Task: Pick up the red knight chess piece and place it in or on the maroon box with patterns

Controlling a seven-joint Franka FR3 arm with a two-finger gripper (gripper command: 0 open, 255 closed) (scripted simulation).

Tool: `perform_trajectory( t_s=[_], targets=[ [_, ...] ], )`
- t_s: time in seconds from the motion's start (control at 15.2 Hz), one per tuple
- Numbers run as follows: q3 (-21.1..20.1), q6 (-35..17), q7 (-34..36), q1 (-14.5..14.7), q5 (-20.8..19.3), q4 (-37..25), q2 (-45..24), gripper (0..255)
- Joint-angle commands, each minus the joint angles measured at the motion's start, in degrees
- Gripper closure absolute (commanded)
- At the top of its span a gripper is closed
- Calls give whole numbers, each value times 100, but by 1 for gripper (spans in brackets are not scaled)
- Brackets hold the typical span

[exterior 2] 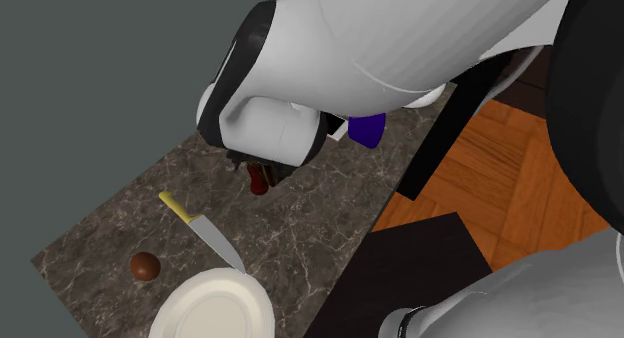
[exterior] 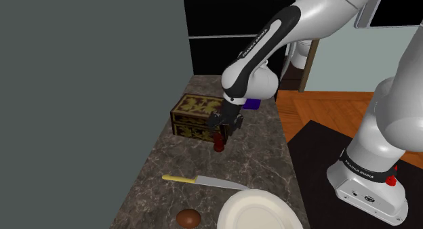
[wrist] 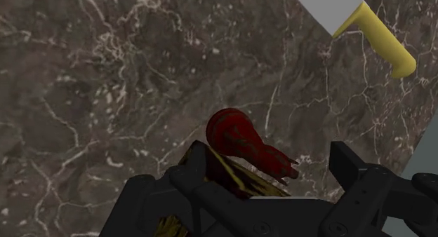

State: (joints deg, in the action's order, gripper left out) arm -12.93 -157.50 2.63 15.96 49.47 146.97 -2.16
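- Gripper (exterior: 219,133) fingers stand spread; knight (wrist: 242,141) sits off-centre between them, unpinched.
- Centre it, then close; patterned box (exterior: 195,114) crowds knight's ten o'clock, shoulder view.

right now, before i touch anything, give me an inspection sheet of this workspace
surface: dark marbled counter, no spills seen
job's things: red knight close to the dark box with gold patterns, not in or on it
clutter: yellow-handled knife, white plate, brown ball, purple object
grippers: jaws apart around the knight, not clasping it
cables: nothing seen
surroundings: grey wall, wood floor, black stand top
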Motion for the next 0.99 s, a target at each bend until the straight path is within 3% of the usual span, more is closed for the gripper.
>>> perform_trajectory(
  t_s=[0.0,0.59,0.66,0.92],
  targets=[
    [-44,-148,-140,33,173,-58,-195,0],
    [-59,-186,-176,38,217,-78,-251,0],
    [-59,-186,-176,38,217,-78,-251,255],
    [-59,-185,-175,38,215,-78,-251,255]
  ],
)
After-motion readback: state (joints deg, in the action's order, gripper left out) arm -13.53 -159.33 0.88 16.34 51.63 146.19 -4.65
